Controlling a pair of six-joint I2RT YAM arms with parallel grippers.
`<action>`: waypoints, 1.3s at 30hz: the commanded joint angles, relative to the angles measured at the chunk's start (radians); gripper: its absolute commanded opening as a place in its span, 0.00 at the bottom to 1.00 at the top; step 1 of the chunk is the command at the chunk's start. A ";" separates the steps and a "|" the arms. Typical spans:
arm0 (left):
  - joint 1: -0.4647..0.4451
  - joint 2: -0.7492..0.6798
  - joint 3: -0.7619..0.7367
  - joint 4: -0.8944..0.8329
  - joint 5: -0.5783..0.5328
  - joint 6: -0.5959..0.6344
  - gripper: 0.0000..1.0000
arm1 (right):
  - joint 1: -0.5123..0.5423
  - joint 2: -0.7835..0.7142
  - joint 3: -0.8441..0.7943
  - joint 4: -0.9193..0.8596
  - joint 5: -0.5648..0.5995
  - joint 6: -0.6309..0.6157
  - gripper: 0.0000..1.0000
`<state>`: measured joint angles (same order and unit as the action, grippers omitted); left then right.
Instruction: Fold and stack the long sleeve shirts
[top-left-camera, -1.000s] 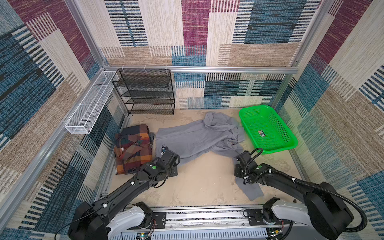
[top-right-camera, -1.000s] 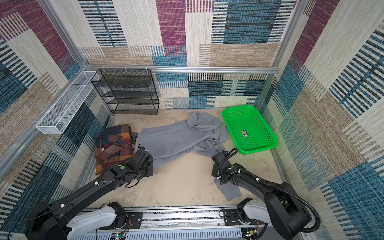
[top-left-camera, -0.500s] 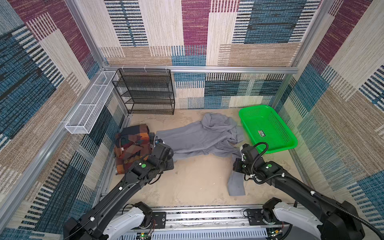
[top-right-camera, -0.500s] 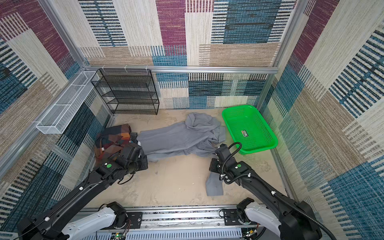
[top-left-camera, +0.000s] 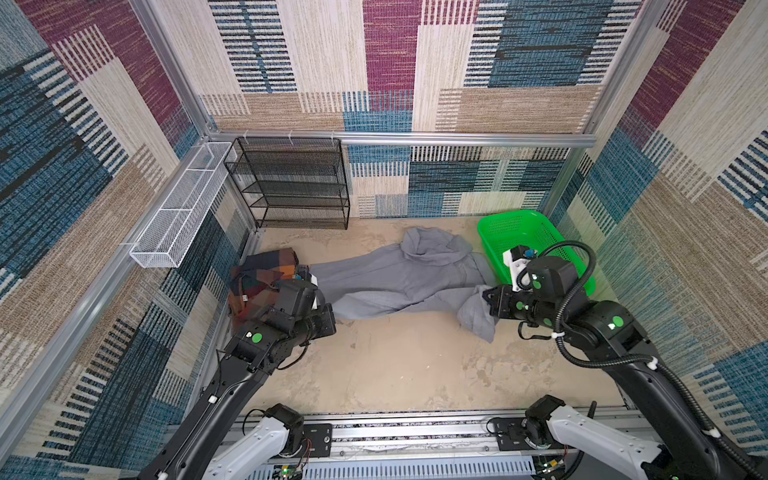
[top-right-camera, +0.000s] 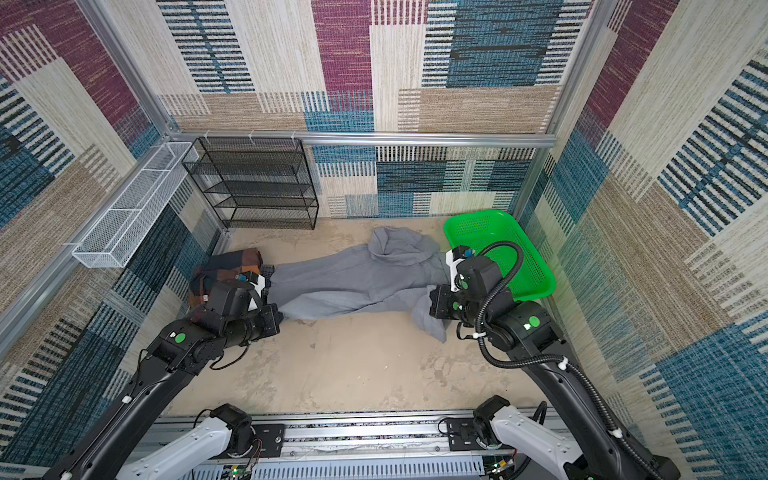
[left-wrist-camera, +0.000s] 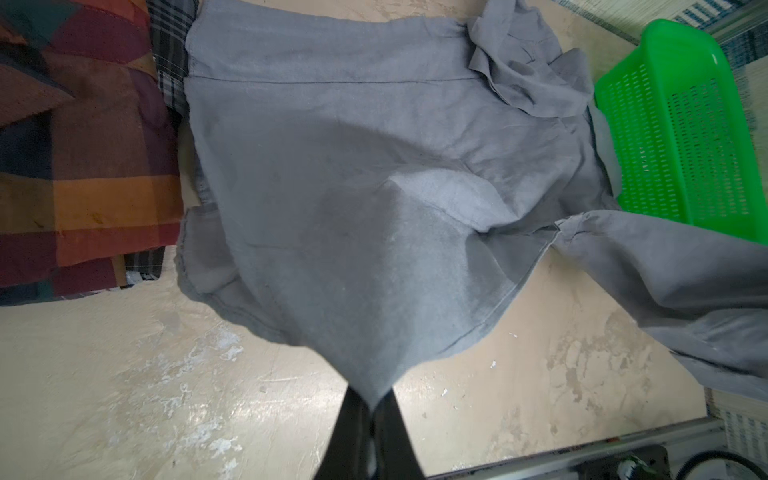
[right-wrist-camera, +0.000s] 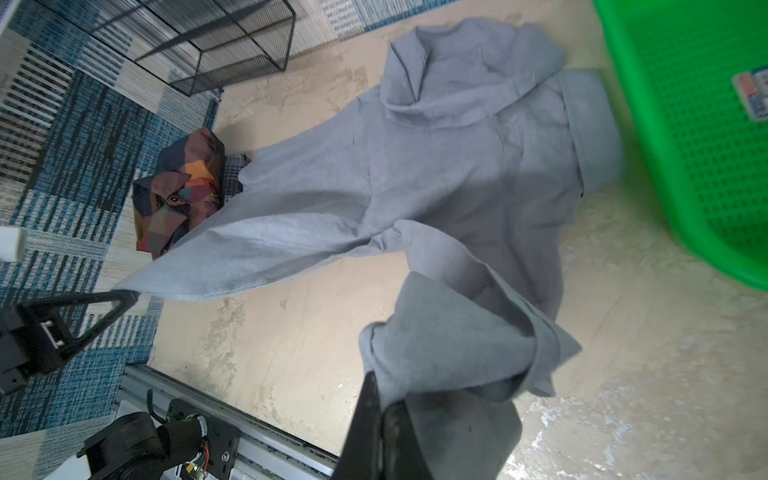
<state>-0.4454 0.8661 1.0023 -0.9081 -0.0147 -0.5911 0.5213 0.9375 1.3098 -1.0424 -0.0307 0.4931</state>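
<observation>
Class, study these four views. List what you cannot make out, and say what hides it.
Left hand: in both top views its own wrist hides the grip; the wrist views show it shut on the gray shirt.
Plaid shirt: the left arm covers its near part in both top views; the left wrist view's edge cuts it.
Label in the green basket: blurred, cut by the right wrist view's edge; unreadable.
</observation>
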 joint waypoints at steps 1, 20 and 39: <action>0.002 -0.037 -0.003 -0.067 0.056 0.010 0.00 | 0.000 0.028 0.125 -0.154 0.051 -0.075 0.00; -0.013 -0.202 -0.171 -0.284 0.235 -0.093 0.00 | 0.000 0.049 0.314 -0.256 0.069 -0.147 0.00; -0.071 -0.089 -0.265 -0.215 0.235 -0.161 0.00 | 0.000 0.155 0.215 -0.013 0.171 -0.191 0.00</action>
<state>-0.5152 0.7437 0.7368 -1.1614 0.2111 -0.7403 0.5217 1.0790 1.5242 -1.1465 0.1406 0.3302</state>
